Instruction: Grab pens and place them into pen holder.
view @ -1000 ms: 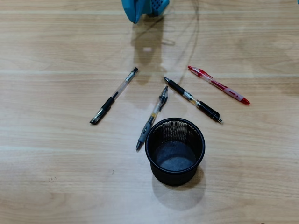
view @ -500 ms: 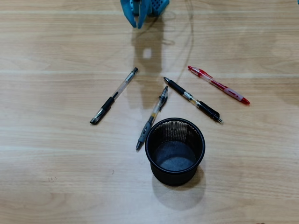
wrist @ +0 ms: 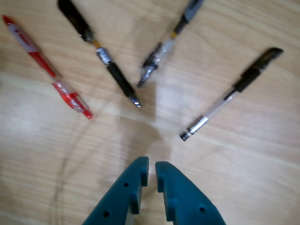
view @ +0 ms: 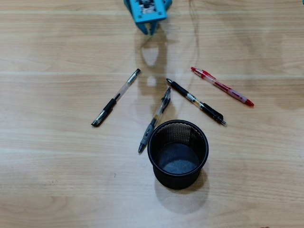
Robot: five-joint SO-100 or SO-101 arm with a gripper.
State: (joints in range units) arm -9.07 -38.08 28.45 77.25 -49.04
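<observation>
Four slim pens (view: 156,119) fanned beside black mesh pen holder (view: 177,154); blue hand (wrist: 151,169) clenched, empty.

I count four pens (view: 116,97) (view: 155,119) (view: 195,101) (view: 222,86), one pen holder (view: 177,154), one gripper (view: 149,30).

Blue claw (wrist: 151,169), tips nearly together

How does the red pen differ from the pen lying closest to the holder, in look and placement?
The red pen has a red and clear barrel; the grey-sleeved pen is clear with a grey grip. In the overhead view the red pen lies far right, well clear of the pen holder, while the grey-sleeved pen's lower end sits right beside the holder's rim. They slant opposite ways. Both lie flat on the table, untouched.
</observation>
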